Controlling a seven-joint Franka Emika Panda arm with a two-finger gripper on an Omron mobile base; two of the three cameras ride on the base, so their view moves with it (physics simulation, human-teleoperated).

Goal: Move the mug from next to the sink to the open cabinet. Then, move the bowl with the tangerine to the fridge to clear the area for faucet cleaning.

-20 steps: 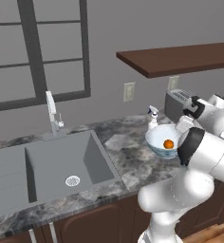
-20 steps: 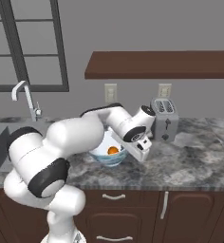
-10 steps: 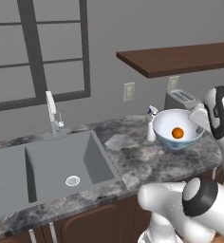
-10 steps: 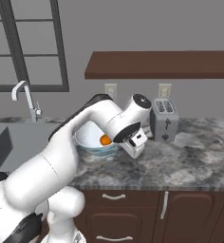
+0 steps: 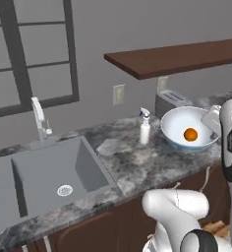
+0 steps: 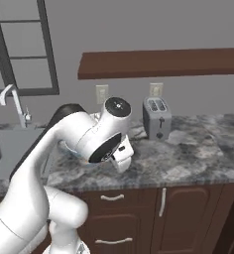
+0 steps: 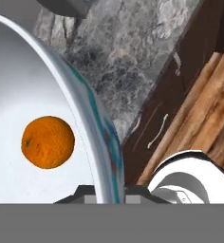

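Observation:
My gripper [image 7: 107, 192] is shut on the rim of the bowl [image 7: 97, 128], one finger inside and one outside. The bowl [image 5: 179, 140] is white inside and teal outside, and it hangs tilted over the right part of the counter, with the gripper [image 5: 210, 120] at its right rim. The tangerine [image 5: 190, 134] lies inside it, a bright orange ball [image 7: 48, 142]. In the right base view my arm covers most of the bowl [image 6: 69, 149]. The sink [image 5: 49, 172] and faucet [image 5: 39, 118] lie to the left. The mug, the open cabinet and the fridge are out of view.
A white spray bottle [image 5: 145, 127] stands left of the bowl. A grey toaster [image 6: 156, 118] sits against the wall behind it. A dark wooden shelf [image 6: 163, 63] runs above the counter. Brown cabinet fronts [image 6: 188, 218] lie below the marble counter [image 6: 198, 154].
The bowl with the tangerine has risen off the counter and swung to the right in my grip. The arm has folded back, and both base views have shifted slightly.

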